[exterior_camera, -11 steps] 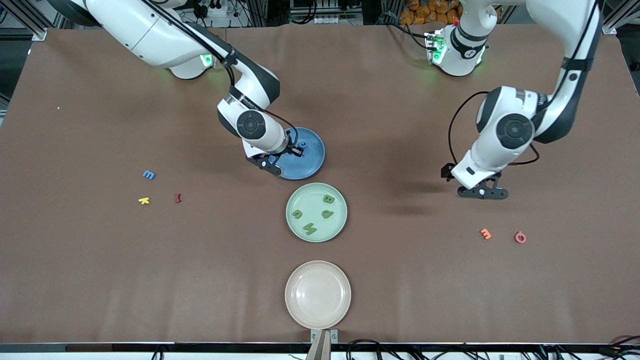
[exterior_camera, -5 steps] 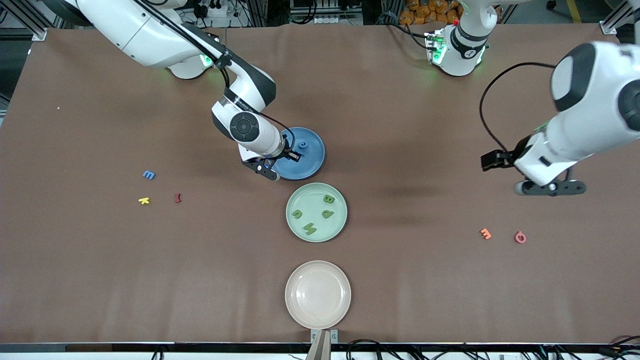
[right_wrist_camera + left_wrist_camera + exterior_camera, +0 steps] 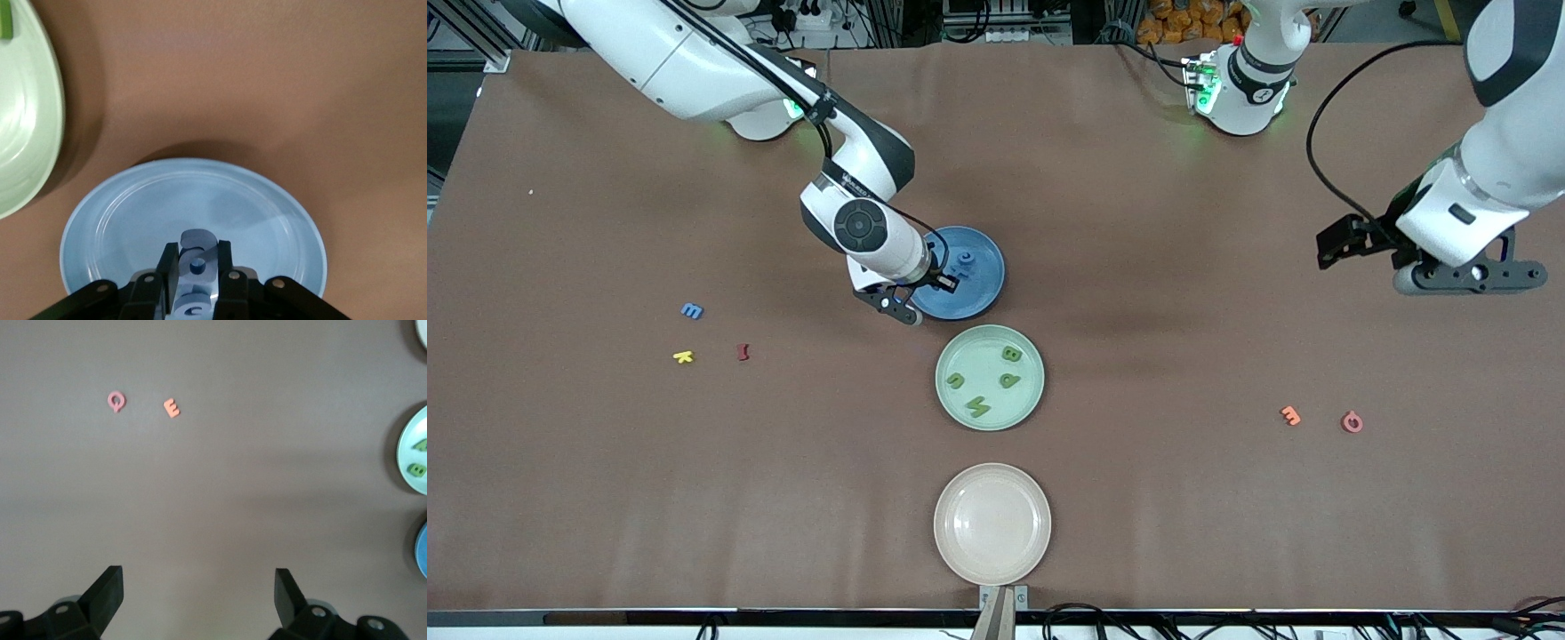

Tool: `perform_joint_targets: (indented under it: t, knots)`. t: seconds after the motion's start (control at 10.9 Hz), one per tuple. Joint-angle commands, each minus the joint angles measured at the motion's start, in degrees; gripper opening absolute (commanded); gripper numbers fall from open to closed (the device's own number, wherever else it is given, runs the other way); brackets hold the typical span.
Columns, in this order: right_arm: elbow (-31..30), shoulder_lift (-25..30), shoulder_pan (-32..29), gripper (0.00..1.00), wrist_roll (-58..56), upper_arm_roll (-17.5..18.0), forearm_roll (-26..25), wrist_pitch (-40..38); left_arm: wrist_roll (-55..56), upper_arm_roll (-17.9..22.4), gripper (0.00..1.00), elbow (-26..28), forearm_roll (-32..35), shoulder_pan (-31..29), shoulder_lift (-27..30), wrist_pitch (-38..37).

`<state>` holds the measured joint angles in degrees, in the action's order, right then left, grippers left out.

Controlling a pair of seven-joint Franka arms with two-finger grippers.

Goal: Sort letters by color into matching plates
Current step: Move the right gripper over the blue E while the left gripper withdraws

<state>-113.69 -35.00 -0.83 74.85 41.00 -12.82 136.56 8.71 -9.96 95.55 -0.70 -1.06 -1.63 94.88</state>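
My right gripper point(image 3: 935, 286) point(image 3: 197, 257) hangs just over the blue plate point(image 3: 983, 284) point(image 3: 257, 207), shut on a small blue letter point(image 3: 197, 265). Another blue letter point(image 3: 965, 260) lies on that plate. A third blue letter point(image 3: 692, 310) lies on the table toward the right arm's end. The mint green plate point(image 3: 951, 356) point(image 3: 27, 147), nearer the front camera, holds several green letters point(image 3: 1011, 354). My left gripper point(image 3: 1467, 277) point(image 3: 199, 587) is open and empty, raised over bare table at the left arm's end.
A beige plate point(image 3: 960, 498) sits nearest the front camera. A yellow letter point(image 3: 683, 356) and a dark red letter point(image 3: 743, 352) lie beside the loose blue one. An orange letter point(image 3: 1290, 415) point(image 3: 172, 407) and a pink letter point(image 3: 1352, 421) point(image 3: 116, 401) lie toward the left arm's end.
The left arm has risen and swung toward its own end of the table, still open. The right gripper has shifted slightly over the blue plate, still shut on its letter.
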Motion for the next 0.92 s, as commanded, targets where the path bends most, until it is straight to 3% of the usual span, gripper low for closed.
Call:
perform_joint_targets:
  t: [0.0,0.09,0.46,0.83]
  knots:
    - [1.54,-2.0,-0.75,0.49,1.17,-0.56,-2.03,-0.24,1.04,-0.06,1.0,0.69,-2.19,-1.83,-0.12,-1.72]
    - [1.54,-1.83,-1.36,0.98,1.17,-0.65,-1.94,-0.68,1.13,0.02,1.0,0.77,-3.07,-2.53,-0.56,-1.02]
    - [1.54,1.5,-4.26,1.0,-3.46,-0.57,-1.59,-4.54,1.13,-0.15,1.0,4.36,-3.17,-7.46,1.8,1.17]
    - [1.54,7.04,-15.23,1.0,-24.08,-0.48,-1.42,-17.8,1.48,-0.06,1.0,9.12,-3.25,-8.16,6.81,2.77]
